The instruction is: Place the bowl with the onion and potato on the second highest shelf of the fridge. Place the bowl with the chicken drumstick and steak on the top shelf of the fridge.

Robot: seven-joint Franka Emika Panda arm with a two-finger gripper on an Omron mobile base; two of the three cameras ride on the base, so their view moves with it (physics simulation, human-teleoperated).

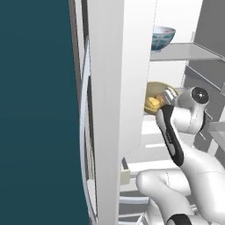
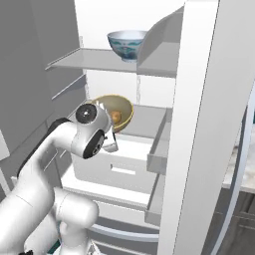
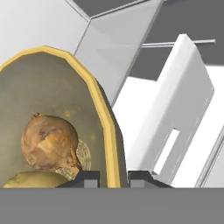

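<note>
The tan, golden-rimmed bowl [image 3: 52, 83] holds a brown onion [image 3: 49, 142] and a pale yellow potato [image 3: 30, 180]. My gripper [image 3: 113, 177] is shut on its rim, one fingertip inside and one outside. The bowl [image 2: 117, 112] hangs tilted at the front left of the second highest shelf [image 2: 147, 120] inside the fridge; it is also seen past the door edge, the bowl [image 1: 154, 99] half hidden by my wrist. On the top shelf [image 2: 92, 61] stands a white-and-blue patterned bowl [image 2: 127, 44]; the drumstick and steak are hidden in it.
The open fridge door [image 1: 110, 110] stands close on one side, its inner bins [image 2: 159, 149] jutting toward the shelves. A white drawer [image 2: 119, 169] sits under the second shelf. The fridge's grey side wall [image 2: 35, 74] bounds the other side.
</note>
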